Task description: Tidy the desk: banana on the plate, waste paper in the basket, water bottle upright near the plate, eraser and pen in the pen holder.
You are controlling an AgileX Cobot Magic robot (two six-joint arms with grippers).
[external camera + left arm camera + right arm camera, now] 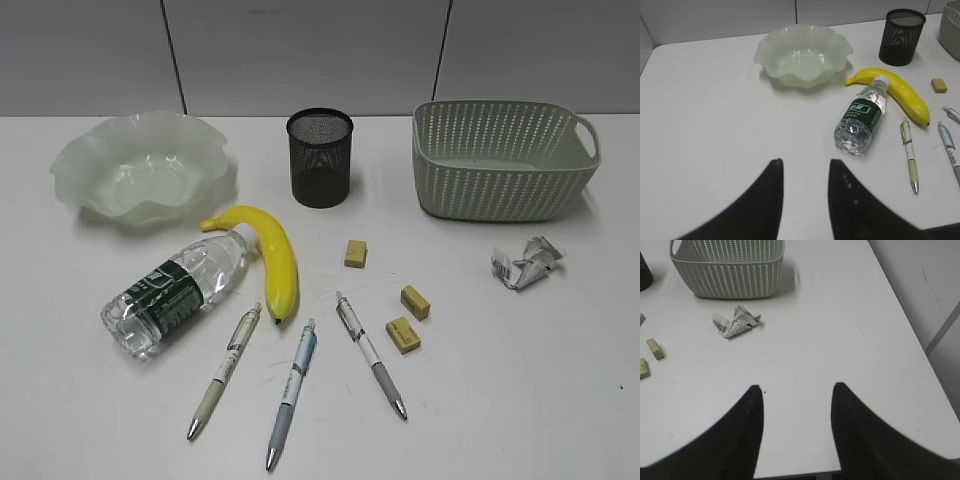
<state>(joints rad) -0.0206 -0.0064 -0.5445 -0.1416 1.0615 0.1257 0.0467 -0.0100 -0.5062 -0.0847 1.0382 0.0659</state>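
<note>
The banana (275,260) lies on the desk (520,380) beside the water bottle (178,290), which lies on its side. The pale green plate (140,168) stands back left, the black pen holder (320,157) at the back middle, the basket (505,160) back right. The waste paper (525,263) lies in front of the basket. Three pens (292,392) and three erasers (403,334) lie in the middle. My left gripper (805,162) is open and empty, high above the desk, short of the bottle (862,120). My right gripper (797,387) is open and empty, short of the paper (735,322). Neither gripper shows in the exterior view.
The desk's right edge (910,335) and front edge run close to my right gripper. A grey panelled wall (300,50) stands behind the desk. The basket (730,265) is empty as far as I see.
</note>
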